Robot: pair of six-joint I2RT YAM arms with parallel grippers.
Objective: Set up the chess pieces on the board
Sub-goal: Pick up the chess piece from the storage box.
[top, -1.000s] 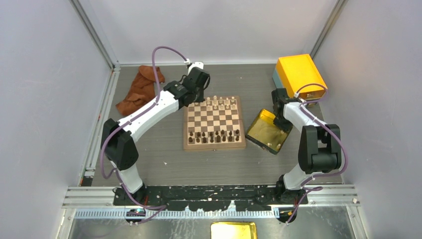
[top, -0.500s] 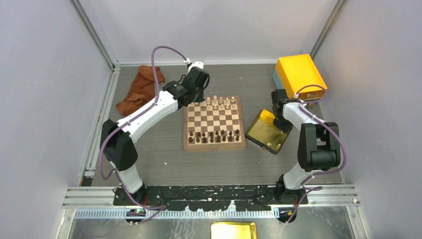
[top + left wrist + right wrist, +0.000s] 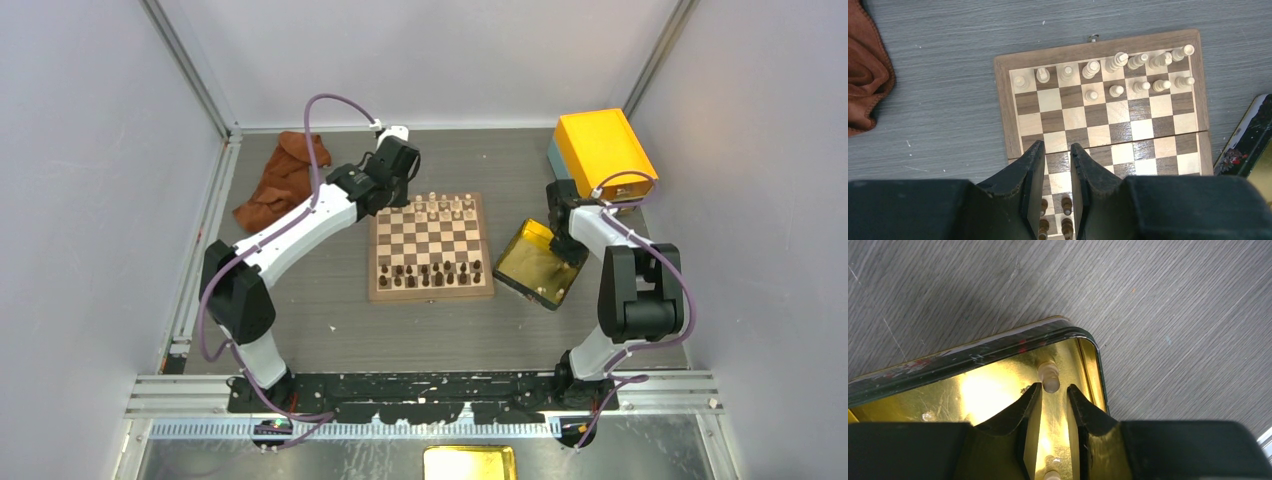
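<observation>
The board is set mid-table, with cream pieces ranged on its two far rows. A cloth is left far-left and a box far-right. The left gripper is held over the board, fingers parted and empty. In the right wrist view a stray piece is shown in a corner of the tray, just beyond the parted, empty right gripper.

Pale chess pieces stand on the board.
</observation>
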